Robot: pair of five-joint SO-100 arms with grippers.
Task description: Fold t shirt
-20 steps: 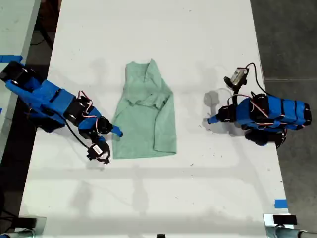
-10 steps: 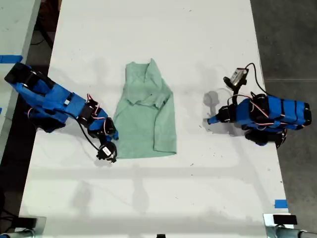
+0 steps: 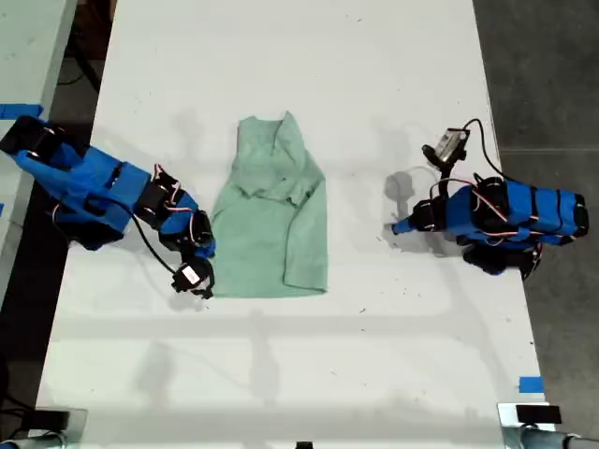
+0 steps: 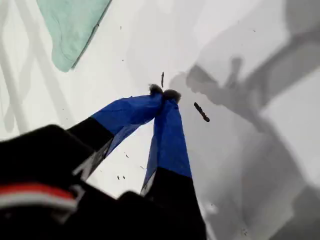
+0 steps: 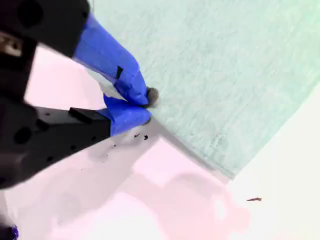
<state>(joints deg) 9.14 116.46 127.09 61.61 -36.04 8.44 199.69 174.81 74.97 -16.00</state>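
The t shirt [image 3: 276, 234] lies on the white table [image 3: 299, 56], pale mint green, wrinkled, with one sleeve folded over its body. My second gripper [image 3: 210, 248] sits at the shirt's edge toward the exterior view's left. In the second wrist view its blue fingertips [image 5: 147, 107] are pinched together on the edge of the t shirt [image 5: 225, 75]. My first gripper [image 3: 398, 226] rests on the bare table toward the exterior view's right, apart from the cloth. Its tips [image 4: 164, 92] meet with nothing between them, and a corner of the t shirt [image 4: 70, 30] shows farther off.
Dark floor [image 3: 543, 75] runs along the table's edge on the exterior view's right. A piece of blue tape [image 3: 530, 384] marks the table near that view's lower right. A cable loops from the first arm's wrist camera [image 3: 451, 144].
The second arm moved in to the shirt's edge and drew back slightly toward the exterior view's left. The shirt's lower hem shifted a little that way. The first arm stayed still.
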